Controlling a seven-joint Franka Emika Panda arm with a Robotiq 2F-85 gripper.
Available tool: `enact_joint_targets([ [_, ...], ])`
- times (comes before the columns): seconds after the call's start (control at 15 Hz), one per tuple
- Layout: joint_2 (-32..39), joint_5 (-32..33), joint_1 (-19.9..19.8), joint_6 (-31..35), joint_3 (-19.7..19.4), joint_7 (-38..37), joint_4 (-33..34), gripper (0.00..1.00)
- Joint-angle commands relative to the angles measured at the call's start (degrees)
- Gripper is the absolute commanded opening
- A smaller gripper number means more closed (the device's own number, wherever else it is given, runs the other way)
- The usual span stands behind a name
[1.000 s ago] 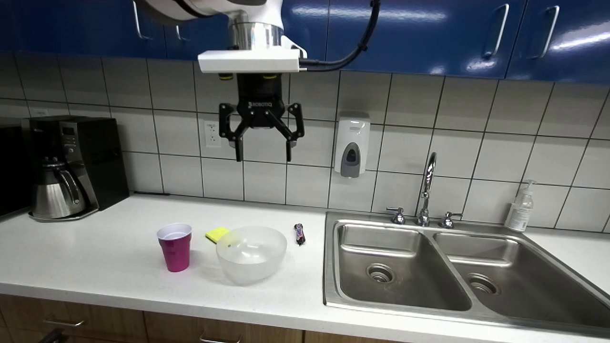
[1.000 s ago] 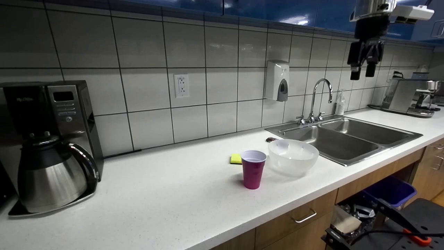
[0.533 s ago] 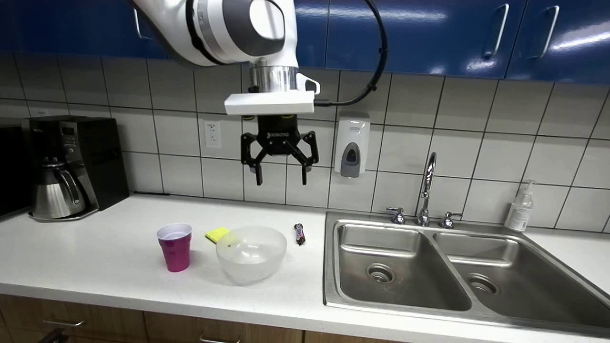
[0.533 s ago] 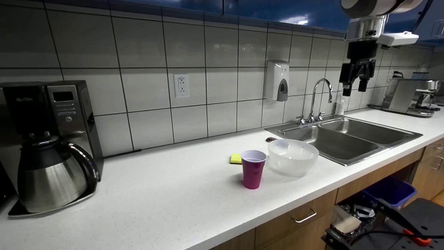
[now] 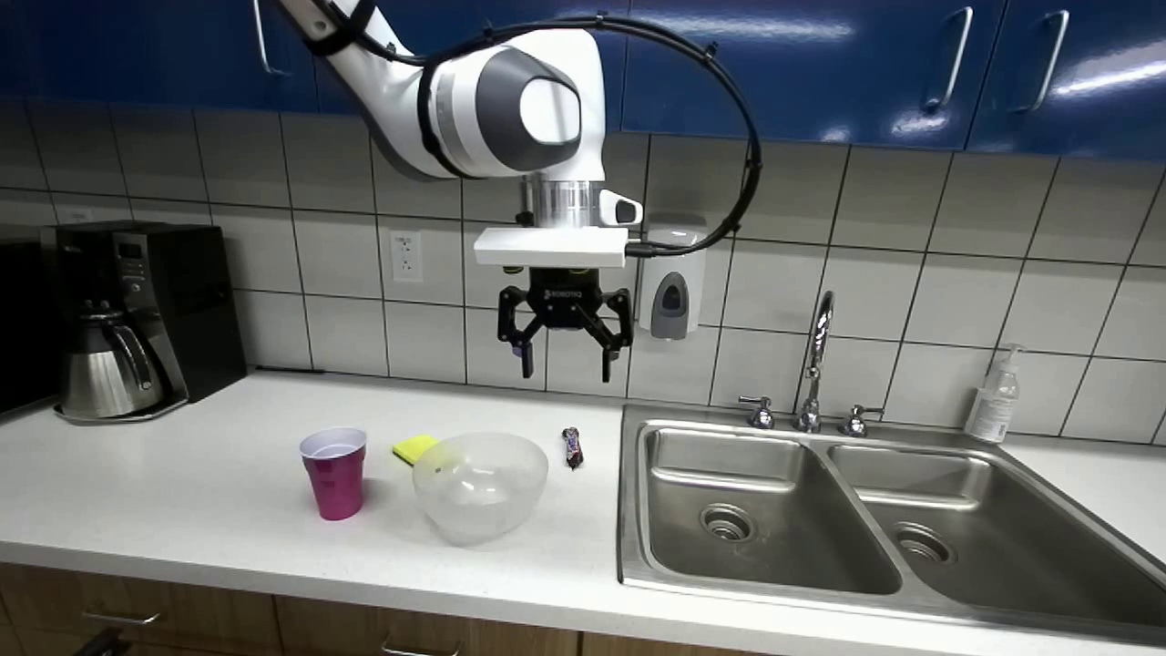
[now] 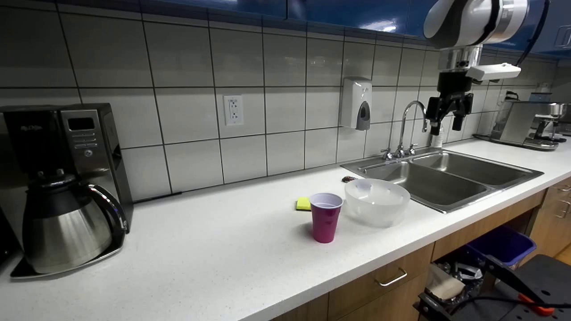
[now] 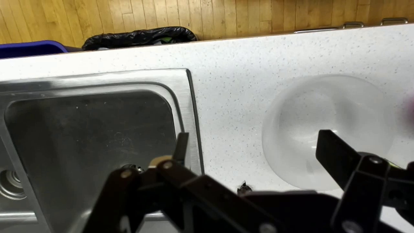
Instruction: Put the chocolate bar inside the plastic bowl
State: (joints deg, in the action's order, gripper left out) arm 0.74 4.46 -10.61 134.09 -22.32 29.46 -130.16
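The pincer [image 5: 567,376] hangs well above the worktop [image 5: 200,492], its jaws spread wide — nothing held between them. The chocolate bar [image 5: 572,447] lies on the worktop between the plastic bowl [image 5: 480,510] and the sink [image 5: 633,501] — apart from both.

The pincer [image 7: 253,139] (spread wide) partly hides the chocolate bar [image 7: 244,189].

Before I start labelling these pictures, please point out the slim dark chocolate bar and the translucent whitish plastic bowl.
Slim dark chocolate bar [image 5: 572,447], in an exterior view: middle of its length.
Translucent whitish plastic bowl [image 6: 377,213], in an exterior view: outer wall, facing the camera.
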Motion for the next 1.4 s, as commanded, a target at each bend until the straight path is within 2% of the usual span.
enact_joint_targets([
  [0.0, 0.3, 0.1, -2.3, -0.2, 2.3, -0.1, 0.4, 1.00],
  [0.2, 0.1, 2.2, -2.0, 2.4, 2.7, -3.9, -1.6, 1.00],
  [0.6, 3.8, 2.3, -1.7, 9.7, 5.0, -8.9, -2.9, 1.00],
  [1.07, 12.1, 2.1, -2.5, 16.0, 5.5, -12.2, 1.2, 1.00],
  [1.33, 17.7, 1.6, -3.5, 18.8, 6.5, -10.6, 5.6, 1.00],
])
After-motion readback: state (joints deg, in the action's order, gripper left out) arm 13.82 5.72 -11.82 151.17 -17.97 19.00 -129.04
